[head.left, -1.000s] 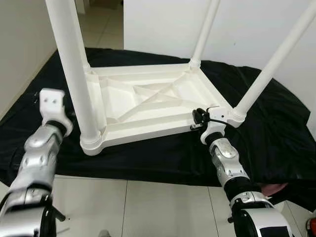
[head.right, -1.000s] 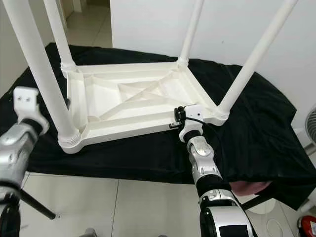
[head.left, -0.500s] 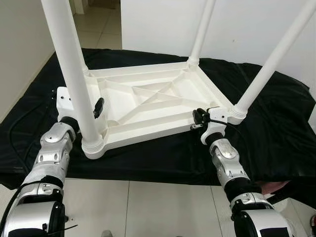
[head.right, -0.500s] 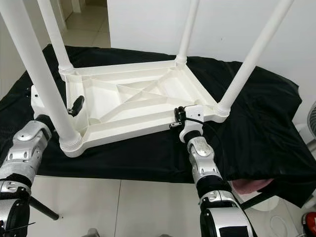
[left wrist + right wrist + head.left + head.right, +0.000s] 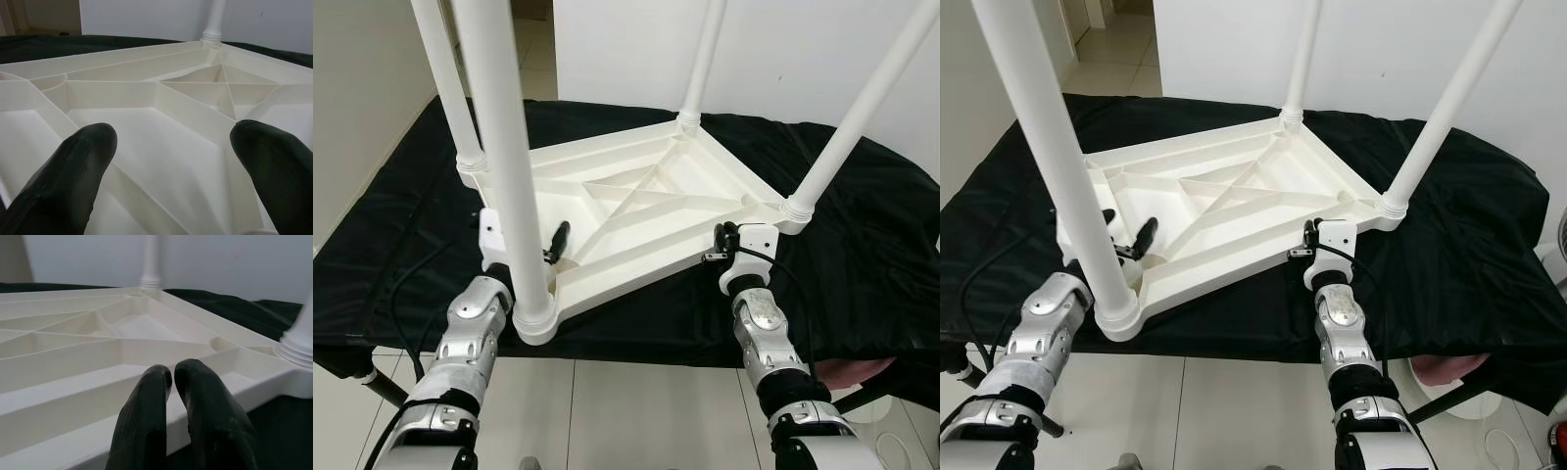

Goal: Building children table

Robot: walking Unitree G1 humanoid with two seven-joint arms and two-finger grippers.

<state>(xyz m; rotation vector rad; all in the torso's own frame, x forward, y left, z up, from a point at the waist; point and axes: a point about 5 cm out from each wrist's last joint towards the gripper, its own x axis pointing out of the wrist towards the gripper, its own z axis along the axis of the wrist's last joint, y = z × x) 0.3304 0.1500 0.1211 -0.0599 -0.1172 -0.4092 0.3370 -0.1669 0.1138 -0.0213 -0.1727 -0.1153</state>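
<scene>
A wide black cloth (image 5: 862, 245) drapes over the low platform and hangs past its edge across the middle of the frame. Below it, glossy white floor tiles (image 5: 636, 411) fill the bottom. A plain white wall (image 5: 783, 49) rises at the upper right. A thin black cable (image 5: 406, 279) trails over the cloth at left. Something pink (image 5: 847, 372) peeks out at lower right.

Home interior, tiled floor (image 5: 636, 411), plain white wall (image 5: 803, 49), doorway to another tiled room (image 5: 533, 59)
</scene>
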